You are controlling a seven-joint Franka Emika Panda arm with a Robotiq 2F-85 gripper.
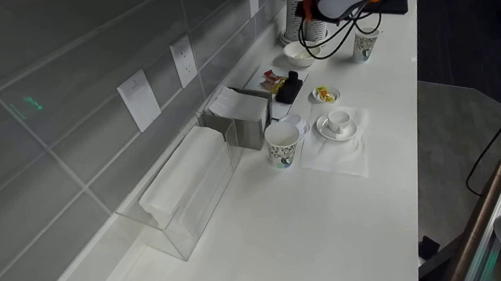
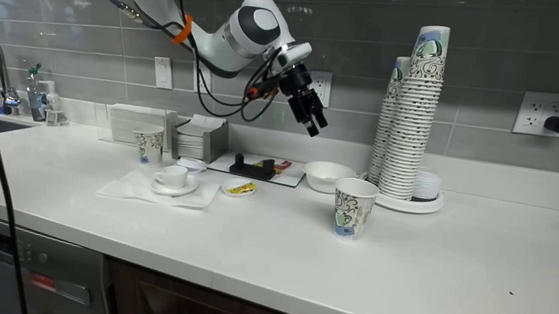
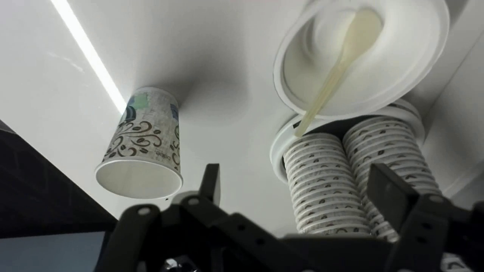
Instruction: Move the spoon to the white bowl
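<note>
The white bowl (image 3: pixel 412 64) stands on the counter near the wall, and it shows in both exterior views (image 1: pixel 298 57) (image 2: pixel 328 179). A pale cream spoon (image 3: pixel 333 80) rests in the white bowl. Its wide end lies inside and its handle leans out over the rim; the handle tip also shows past the bowl's right rim in an exterior view (image 2: pixel 362 175). My gripper (image 3: pixel 297 185) is open, with nothing between its fingers. In an exterior view my gripper (image 2: pixel 317 125) hangs above the bowl, slightly to its left, apart from it. The fingertips are hidden in an exterior view by the arm.
Tall stacks of paper cups (image 2: pixel 412 136) stand on a tray (image 2: pixel 408 204) close beside the bowl. A paper cup (image 2: pixel 351 209) stands in front. A black holder (image 2: pixel 251 167), a small dish (image 2: pixel 228 188) with a yellow packet, a white mug (image 2: pixel 171 176) and napkin boxes (image 2: pixel 214 140) stand leftward.
</note>
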